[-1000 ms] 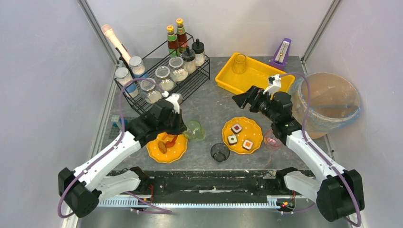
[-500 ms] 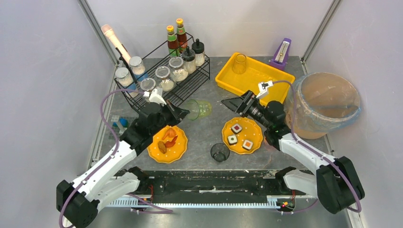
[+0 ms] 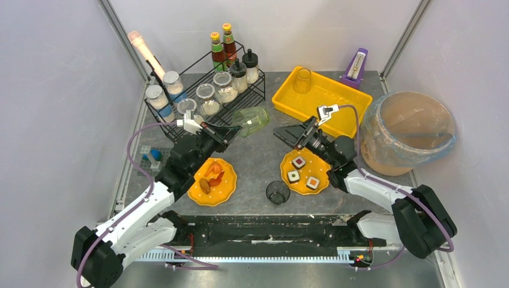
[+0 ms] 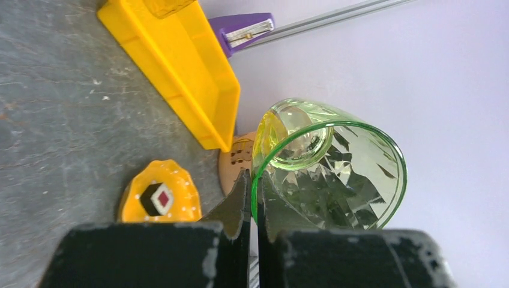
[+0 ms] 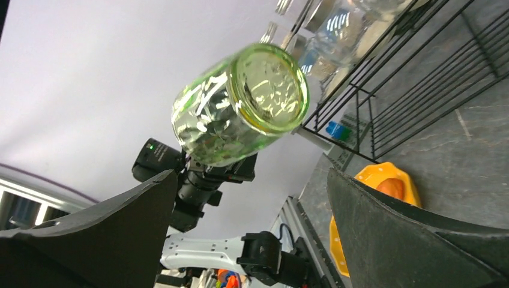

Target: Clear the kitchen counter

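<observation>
My left gripper (image 3: 233, 128) is shut on the rim of a green faceted glass (image 3: 252, 119), held on its side in the air above the kitchen counter (image 3: 261, 159). In the left wrist view the fingertips (image 4: 242, 191) pinch the glass (image 4: 336, 168) wall between them. My right gripper (image 3: 287, 137) is open and points at the glass from the right, a short gap away. In the right wrist view the glass (image 5: 240, 105) floats above and between its wide fingers (image 5: 384, 228), base facing the camera.
A yellow tray (image 3: 336, 105) with a glass sits at the back right, a black wire rack (image 3: 240, 102) of jars and bottles at the back left. Two orange plates (image 3: 198, 192) (image 3: 324, 168) with food, a dark cup (image 3: 277, 192) and a lined bucket (image 3: 408, 129) stand nearby.
My left arm has lifted the green glass off the counter and carried it up and toward the back. My right gripper has swung left toward it, still open.
</observation>
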`<state>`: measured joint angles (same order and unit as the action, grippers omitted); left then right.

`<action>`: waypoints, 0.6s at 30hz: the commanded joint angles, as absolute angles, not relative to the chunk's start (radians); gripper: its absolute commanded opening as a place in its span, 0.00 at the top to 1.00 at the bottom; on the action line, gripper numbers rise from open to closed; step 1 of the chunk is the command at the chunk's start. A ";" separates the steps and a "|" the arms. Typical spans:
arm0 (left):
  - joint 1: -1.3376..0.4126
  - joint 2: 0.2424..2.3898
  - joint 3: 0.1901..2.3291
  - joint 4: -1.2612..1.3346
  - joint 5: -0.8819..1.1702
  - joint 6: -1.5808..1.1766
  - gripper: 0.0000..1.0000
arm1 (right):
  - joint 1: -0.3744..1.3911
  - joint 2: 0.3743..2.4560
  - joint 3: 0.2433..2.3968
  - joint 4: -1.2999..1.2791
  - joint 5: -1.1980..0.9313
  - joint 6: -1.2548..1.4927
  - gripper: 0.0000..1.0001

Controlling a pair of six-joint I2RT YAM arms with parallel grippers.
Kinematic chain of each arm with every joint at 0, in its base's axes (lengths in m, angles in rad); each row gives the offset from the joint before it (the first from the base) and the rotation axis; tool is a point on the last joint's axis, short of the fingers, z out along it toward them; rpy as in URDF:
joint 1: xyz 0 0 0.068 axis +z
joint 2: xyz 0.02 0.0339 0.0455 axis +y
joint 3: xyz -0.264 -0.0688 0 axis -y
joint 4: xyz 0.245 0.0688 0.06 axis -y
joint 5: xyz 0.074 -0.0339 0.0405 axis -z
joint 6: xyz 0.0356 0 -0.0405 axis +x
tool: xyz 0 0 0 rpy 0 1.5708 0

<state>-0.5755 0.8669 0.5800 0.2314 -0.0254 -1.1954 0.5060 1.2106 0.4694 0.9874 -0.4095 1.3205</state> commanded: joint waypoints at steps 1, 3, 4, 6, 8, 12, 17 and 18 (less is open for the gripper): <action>-0.571 0.889 0.576 0.447 -0.011 -1.305 0.98 | 0.542 1.247 0.460 1.156 -0.396 1.389 0.02; -0.571 0.896 0.580 0.467 -0.005 -1.313 0.98 | 0.548 1.268 0.458 1.187 -0.376 1.418 0.02; -0.571 0.899 0.582 0.473 0.014 -1.315 0.98 | 0.550 1.280 0.454 1.217 -0.364 1.438 0.02; -0.572 0.901 0.585 0.478 0.035 -1.315 0.98 | 0.549 1.303 0.461 1.254 -0.343 1.473 0.02; -0.572 0.903 0.582 0.483 0.047 -1.318 0.98 | 0.552 1.332 0.488 1.277 -0.338 1.493 0.02; -0.572 0.906 0.566 0.508 0.062 -1.340 0.98 | 0.560 1.393 0.549 1.340 -0.337 1.521 0.02; -0.577 0.918 0.564 0.521 0.081 -1.345 0.98 | 0.571 1.474 0.600 1.445 -0.328 1.578 0.02; -0.577 0.918 0.560 0.521 0.079 -1.348 0.98 | 0.570 1.494 0.607 1.486 -0.326 1.597 0.02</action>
